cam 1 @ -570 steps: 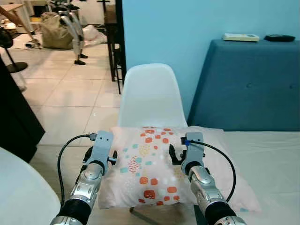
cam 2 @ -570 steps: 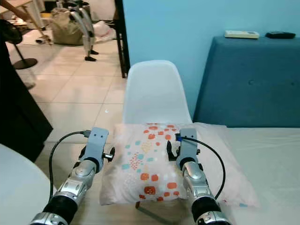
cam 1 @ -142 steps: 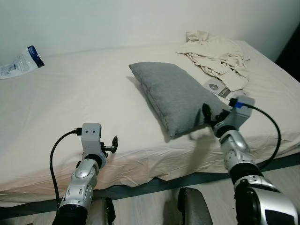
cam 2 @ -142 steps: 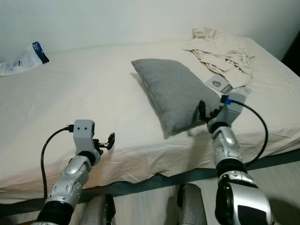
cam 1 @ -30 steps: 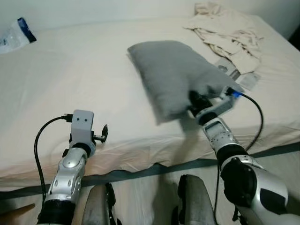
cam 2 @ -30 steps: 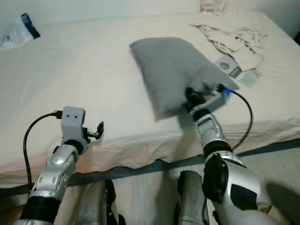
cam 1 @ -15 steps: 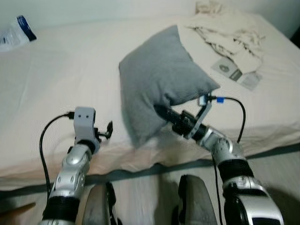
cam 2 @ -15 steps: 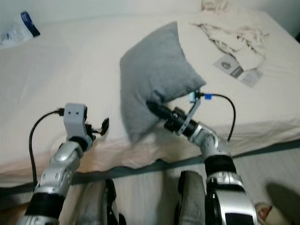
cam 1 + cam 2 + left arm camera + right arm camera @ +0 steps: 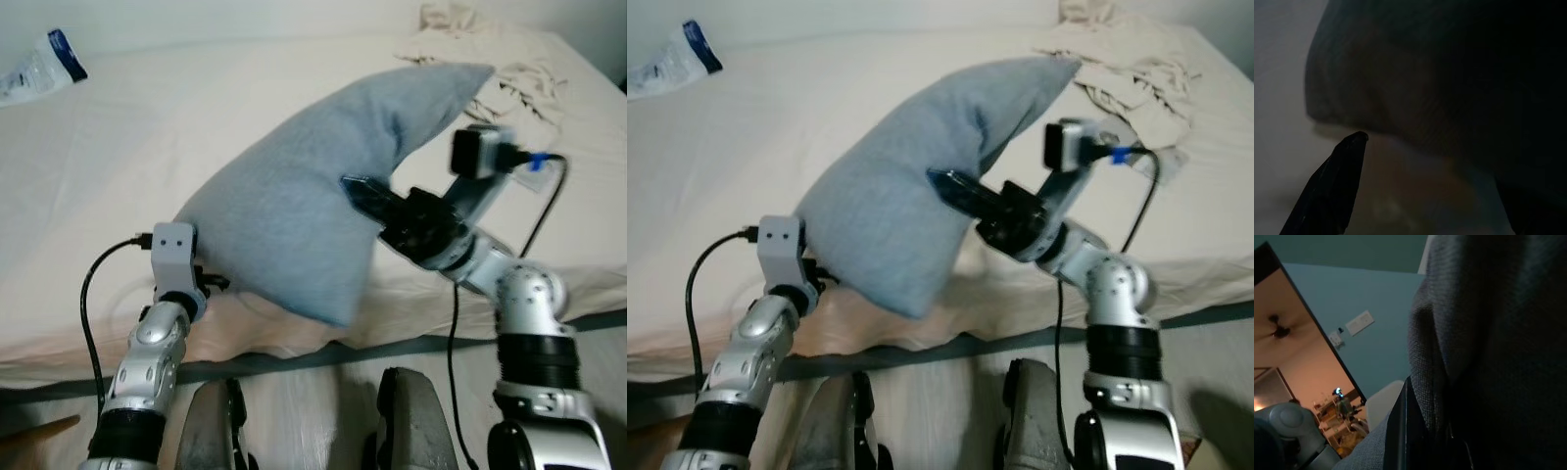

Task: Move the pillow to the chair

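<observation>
A grey pillow (image 9: 313, 211) is raised off the cream bed (image 9: 118, 166), tilted, with one corner pointing up and its lower end hanging over the bed's near edge. My right gripper (image 9: 355, 186) is shut on the pillow's right side; one black finger (image 9: 955, 188) lies across the fabric. In the right wrist view the grey fabric (image 9: 1488, 347) sits pinched against a finger (image 9: 1400, 435). My left gripper (image 9: 212, 284) is open at the pillow's lower left corner, partly hidden behind it. In the left wrist view one finger (image 9: 1332, 186) reaches under the dark pillow (image 9: 1440, 73).
Crumpled beige clothes (image 9: 500, 49) lie at the bed's far right, and a blue-and-white plastic pack (image 9: 39, 69) at the far left. The dark bed frame (image 9: 294, 360) runs just before my feet (image 9: 216, 431). A white chair (image 9: 1383, 404) shows far off beside a blue wall.
My right gripper has swung up with the pillow, lifting it off the bed. The pillow's lower corner now reaches my left gripper, which has moved down.
</observation>
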{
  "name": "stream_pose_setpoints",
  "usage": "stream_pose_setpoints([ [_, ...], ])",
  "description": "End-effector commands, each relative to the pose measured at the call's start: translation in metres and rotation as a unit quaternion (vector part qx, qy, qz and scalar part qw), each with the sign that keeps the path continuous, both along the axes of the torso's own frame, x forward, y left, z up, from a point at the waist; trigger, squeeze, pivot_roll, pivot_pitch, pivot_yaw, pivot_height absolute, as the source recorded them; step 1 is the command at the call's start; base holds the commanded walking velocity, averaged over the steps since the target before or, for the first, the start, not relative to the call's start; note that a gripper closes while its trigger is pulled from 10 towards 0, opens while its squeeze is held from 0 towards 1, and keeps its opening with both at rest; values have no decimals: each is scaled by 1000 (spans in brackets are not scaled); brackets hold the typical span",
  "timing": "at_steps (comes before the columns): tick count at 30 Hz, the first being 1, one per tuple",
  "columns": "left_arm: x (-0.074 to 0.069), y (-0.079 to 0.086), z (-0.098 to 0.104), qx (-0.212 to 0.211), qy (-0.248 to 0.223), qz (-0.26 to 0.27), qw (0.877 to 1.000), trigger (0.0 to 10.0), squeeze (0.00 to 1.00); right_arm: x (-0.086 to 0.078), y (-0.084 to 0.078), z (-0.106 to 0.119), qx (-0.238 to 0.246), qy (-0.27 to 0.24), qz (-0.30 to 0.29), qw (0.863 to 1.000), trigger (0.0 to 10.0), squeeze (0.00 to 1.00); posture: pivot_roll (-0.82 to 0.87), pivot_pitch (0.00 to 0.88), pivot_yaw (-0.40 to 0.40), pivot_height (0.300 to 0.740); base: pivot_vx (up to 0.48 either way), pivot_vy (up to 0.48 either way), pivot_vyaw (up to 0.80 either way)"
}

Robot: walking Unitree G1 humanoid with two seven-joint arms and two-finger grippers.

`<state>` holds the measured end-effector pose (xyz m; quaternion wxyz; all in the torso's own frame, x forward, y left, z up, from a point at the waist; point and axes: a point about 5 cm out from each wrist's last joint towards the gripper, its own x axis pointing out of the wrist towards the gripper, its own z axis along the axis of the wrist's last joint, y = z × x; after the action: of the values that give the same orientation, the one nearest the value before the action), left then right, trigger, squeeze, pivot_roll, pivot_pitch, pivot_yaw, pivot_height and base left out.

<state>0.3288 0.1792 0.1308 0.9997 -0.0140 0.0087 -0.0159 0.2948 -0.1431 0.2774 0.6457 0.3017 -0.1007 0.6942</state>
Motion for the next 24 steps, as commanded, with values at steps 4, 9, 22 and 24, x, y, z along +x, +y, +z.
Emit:
stream_pose_setpoints([
  [4,-3,0,-10,-4,16,2,1000,10000,0,-7,-31,-12,-32,1,-63,997,0,0,60,301,27,563,0,0,0],
  [9,-2,-1,-12,-4,20,-1,1000,10000,0,8,-82,-59,-155,83,-240,955,0,0,61,297,28,563,0,0,0],
  [22,5,4,-8,-17,28,-2,999,10000,0,31,-184,-95,-292,233,-597,710,0,0,65,287,37,563,0,0,0],
  [24,7,5,-6,-19,26,-3,999,10000,0,30,-191,-100,-309,240,-618,681,0,0,68,283,35,563,0,0,0],
])
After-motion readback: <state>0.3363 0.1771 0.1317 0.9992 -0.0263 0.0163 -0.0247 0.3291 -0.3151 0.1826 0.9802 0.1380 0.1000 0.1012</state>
